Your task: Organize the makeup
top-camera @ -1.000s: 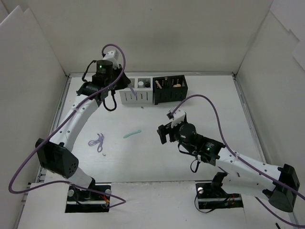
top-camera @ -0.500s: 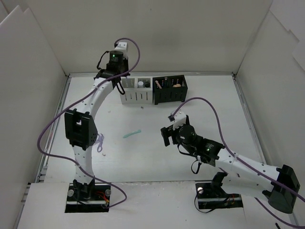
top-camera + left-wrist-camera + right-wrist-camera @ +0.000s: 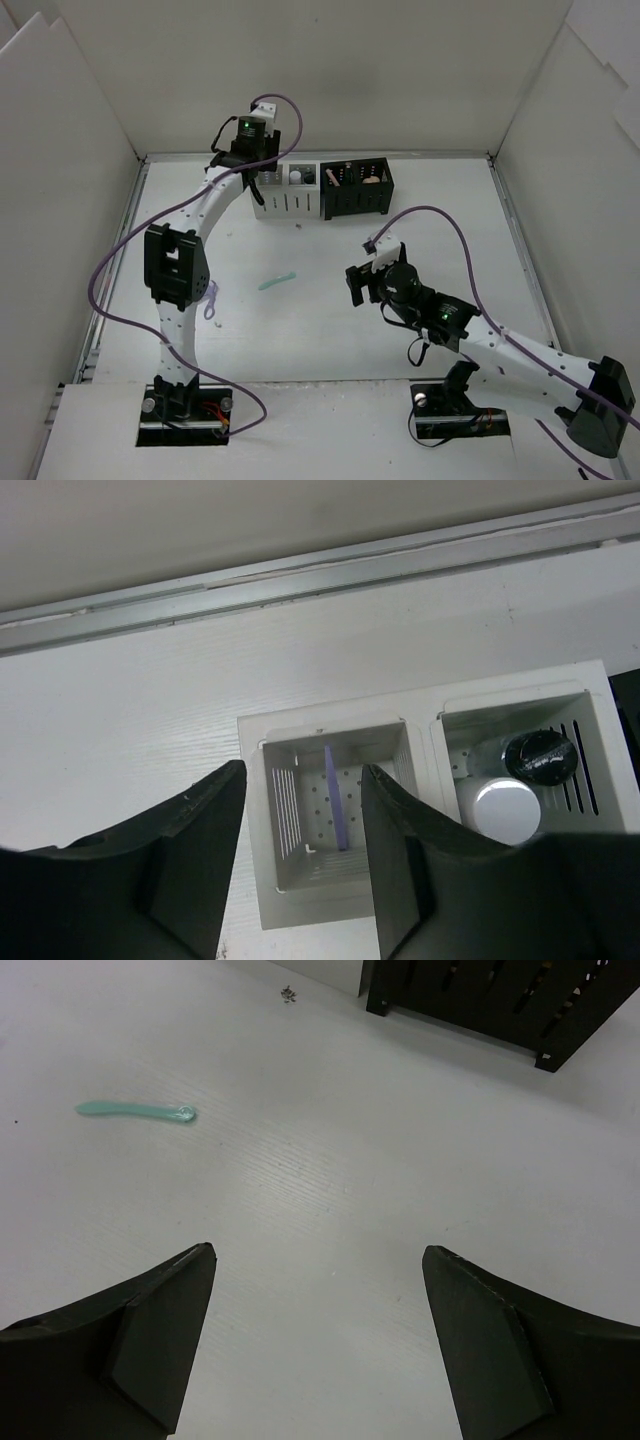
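Observation:
My left gripper (image 3: pixel 261 181) hangs open over the left compartment of the white slotted box (image 3: pixel 292 206). In the left wrist view its open jaws (image 3: pixel 303 772) frame a thin purple stick (image 3: pixel 335 796) that stands in that compartment, held by nothing. The compartment to its right holds a clear vial with a black cap (image 3: pixel 540 755) and a white-capped item (image 3: pixel 505 806). A mint stick (image 3: pixel 277 281) lies on the table and also shows in the right wrist view (image 3: pixel 135 1111). My right gripper (image 3: pixel 356 286) is open and empty above bare table, right of the mint stick.
The black slotted box (image 3: pixel 357 203) stands against the white one and holds several items; its corner shows in the right wrist view (image 3: pixel 500 1000). A purple looped piece (image 3: pixel 210 299) lies half hidden behind the left arm. White walls enclose the table.
My left arm has swung down over the white box's left compartment. My right gripper has shifted slightly to the right.

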Tool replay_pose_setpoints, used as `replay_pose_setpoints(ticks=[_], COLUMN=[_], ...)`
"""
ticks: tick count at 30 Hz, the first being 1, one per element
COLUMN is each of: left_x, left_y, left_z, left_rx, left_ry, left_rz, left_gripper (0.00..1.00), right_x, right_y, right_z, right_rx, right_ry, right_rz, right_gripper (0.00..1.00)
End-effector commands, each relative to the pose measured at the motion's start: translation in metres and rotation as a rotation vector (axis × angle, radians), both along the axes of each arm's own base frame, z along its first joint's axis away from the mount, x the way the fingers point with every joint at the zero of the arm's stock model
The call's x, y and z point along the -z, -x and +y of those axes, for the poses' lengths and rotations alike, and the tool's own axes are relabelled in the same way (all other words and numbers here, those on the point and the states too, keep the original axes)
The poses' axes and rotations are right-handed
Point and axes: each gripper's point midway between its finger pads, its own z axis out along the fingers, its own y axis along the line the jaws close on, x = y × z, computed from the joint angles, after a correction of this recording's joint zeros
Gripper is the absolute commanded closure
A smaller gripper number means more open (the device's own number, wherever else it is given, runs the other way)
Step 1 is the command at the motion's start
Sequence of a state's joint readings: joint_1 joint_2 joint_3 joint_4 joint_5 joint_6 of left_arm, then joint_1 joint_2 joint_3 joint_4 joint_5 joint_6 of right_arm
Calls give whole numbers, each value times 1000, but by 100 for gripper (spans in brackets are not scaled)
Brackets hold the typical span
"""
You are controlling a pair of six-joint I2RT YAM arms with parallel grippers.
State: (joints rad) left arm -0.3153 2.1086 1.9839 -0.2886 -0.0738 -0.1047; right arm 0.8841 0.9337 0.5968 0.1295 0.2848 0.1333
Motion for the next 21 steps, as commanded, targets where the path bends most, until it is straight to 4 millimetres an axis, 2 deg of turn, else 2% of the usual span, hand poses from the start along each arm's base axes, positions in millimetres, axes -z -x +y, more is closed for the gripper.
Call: replay_pose_setpoints(ticks=[1,2,3,4,5,6,8,10,11,14,15,18,20,21], left_x=[-88,-92,-85,-103,-90,-102,-85,-57,-47,2,27,74,86,101], left_y=[25,34,44,64,79,97,127,160,175,210,223,243,243,245], left_z=[1,-3,-1,-2,-8,-8,-22,-23,-33,-36,-42,-48,-52,-51], left_rx=[9,27,30,52,79,95,154,192,232,307,355,414,422,423], left_ry=[8,11,9,23,15,29,9,-42,-63,-150,-157,-231,-264,-283], left_rz=[-154,-150,-120,-130,-88,-97,-18,95,132,294,381,514,551,608], left_gripper=[54,52,52,50,50,49,47,45,44,40,40,39,39,39], right_x=[-19,-20,-25,-26,-27,-33,-33,-37,-37,-39,-38,-37,-35,-35], right_y=[-3,-2,-2,-1,1,2,4,6,7,11,12,14,15,16], right_z=[-3,-5,-8,-11,-12,-15,-19,-23,-24,-26,-27,-28,-27,-27], right_rx=[30,34,40,48,43,48,53,54,52,45,44,44,36,36], right_ry=[-63,-64,-76,-76,-79,-97,-96,-101,-101,-122,-129,-133,-138,-142], right_rz=[-48,-51,-63,-70,-73,-86,-90,-99,-98,-104,-105,-103,-99,-96], right_gripper=[18,18,18,18,18,19,19,19,19,19,19,19,19,19])
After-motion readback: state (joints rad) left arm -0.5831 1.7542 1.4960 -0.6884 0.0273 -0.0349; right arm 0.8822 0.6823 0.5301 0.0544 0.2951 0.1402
